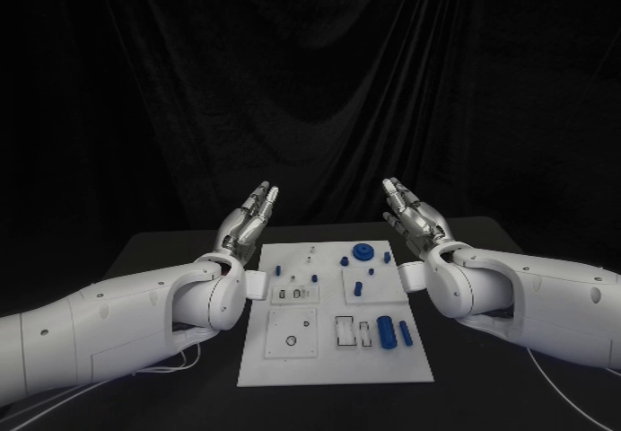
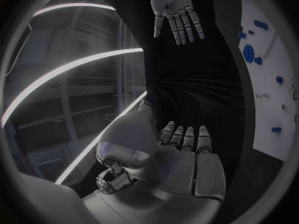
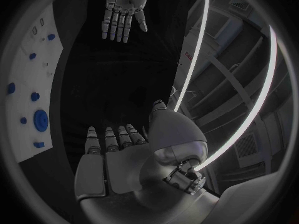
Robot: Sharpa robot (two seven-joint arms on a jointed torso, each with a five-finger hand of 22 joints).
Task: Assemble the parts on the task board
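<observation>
Hands rise off the black worktop (image 1: 169, 247) on either side of the task board (image 1: 334, 359), the left hand (image 1: 249, 219) and the right hand (image 1: 412, 215) both spread with straight fingers and empty palms facing each other, well apart from the board. Blue parts (image 1: 366, 251) lie scattered over the white board's far and right areas, with a large round one at the far end and two long ones (image 1: 396, 332) near the right edge; no writing can be read on the board. Each wrist view adds the opposite hand (image 2: 175, 11) (image 3: 124, 8) hanging open across the dark gap, with the board curving along one side.
</observation>
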